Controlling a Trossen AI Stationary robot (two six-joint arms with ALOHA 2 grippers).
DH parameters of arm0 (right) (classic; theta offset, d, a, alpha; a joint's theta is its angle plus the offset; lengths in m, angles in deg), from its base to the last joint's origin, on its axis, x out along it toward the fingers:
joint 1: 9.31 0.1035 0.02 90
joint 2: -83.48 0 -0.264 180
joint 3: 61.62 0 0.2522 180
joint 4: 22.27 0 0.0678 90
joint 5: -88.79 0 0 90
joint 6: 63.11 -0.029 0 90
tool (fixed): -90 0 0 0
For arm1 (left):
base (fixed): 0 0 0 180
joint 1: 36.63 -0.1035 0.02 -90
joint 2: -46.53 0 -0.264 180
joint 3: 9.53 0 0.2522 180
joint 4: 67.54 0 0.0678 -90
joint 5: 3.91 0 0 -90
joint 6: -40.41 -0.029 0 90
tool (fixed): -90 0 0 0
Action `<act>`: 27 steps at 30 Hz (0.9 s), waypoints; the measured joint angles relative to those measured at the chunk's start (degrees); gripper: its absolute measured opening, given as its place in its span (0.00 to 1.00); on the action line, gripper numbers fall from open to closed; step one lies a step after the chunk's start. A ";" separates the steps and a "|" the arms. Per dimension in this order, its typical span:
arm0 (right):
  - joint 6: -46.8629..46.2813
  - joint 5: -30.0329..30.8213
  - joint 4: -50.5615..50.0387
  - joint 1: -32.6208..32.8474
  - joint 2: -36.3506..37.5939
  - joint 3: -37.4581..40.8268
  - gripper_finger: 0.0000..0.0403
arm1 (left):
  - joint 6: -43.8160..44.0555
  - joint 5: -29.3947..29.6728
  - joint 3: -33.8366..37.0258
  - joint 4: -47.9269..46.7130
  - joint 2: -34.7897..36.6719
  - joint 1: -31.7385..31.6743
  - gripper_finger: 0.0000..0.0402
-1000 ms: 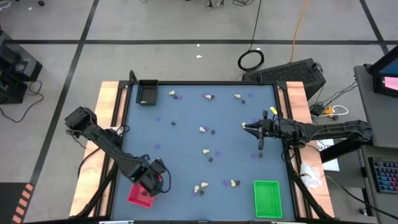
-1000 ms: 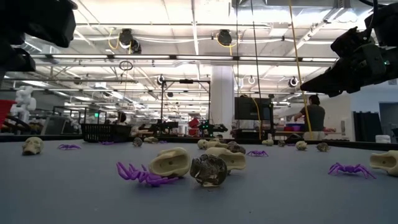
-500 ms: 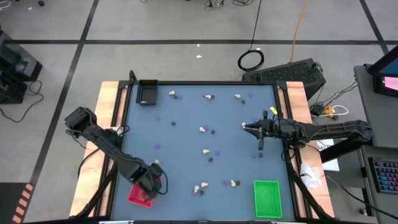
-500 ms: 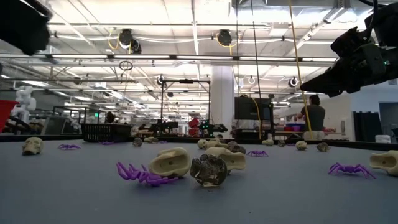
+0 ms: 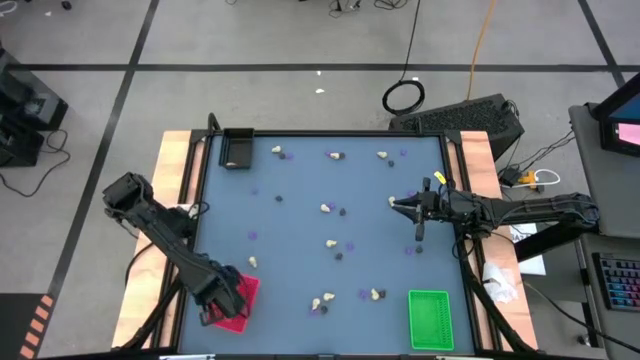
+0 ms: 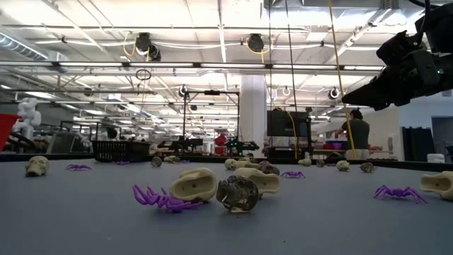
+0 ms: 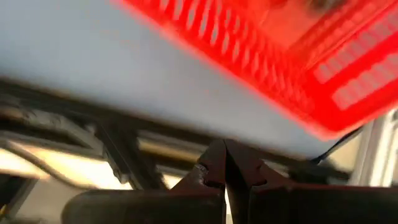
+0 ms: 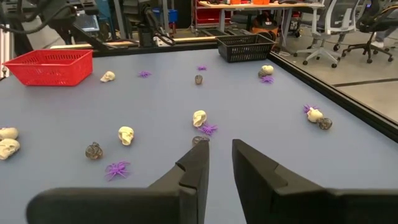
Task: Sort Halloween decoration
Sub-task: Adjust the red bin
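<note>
The Halloween decoration lies scattered over the blue-grey table: cream skulls point(image 5: 329, 243), dark skulls point(image 6: 237, 193) and purple spiders point(image 6: 159, 198). My left gripper point(image 5: 215, 303) hangs shut and tipped steeply down at the near left corner, beside the red tray point(image 5: 242, 298). Its shut fingers point(image 7: 225, 163) hold nothing, and the red tray point(image 7: 280, 56) lies just ahead of them. My right gripper point(image 5: 395, 205) waits above the right half of the table, pointing level toward the left. It stands open point(image 8: 221, 163) with nothing between the fingers.
A green tray point(image 5: 430, 318) sits at the near right and a black tray point(image 5: 237, 148) at the far left corner. One cream skull point(image 5: 251, 262) lies just beyond the red tray. People and workbenches show in the room behind the table.
My left gripper has swung toward the table's left edge and tipped more steeply down, staying shut. It has left the low view. The red tray shows more fully, and a cream skull beside it is uncovered.
</note>
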 joint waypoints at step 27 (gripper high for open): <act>-0.01 -0.02 -0.05 0.01 0.00 0.00 0.16 | 2.99 -2.90 1.24 19.50 1.16 2.68 0.00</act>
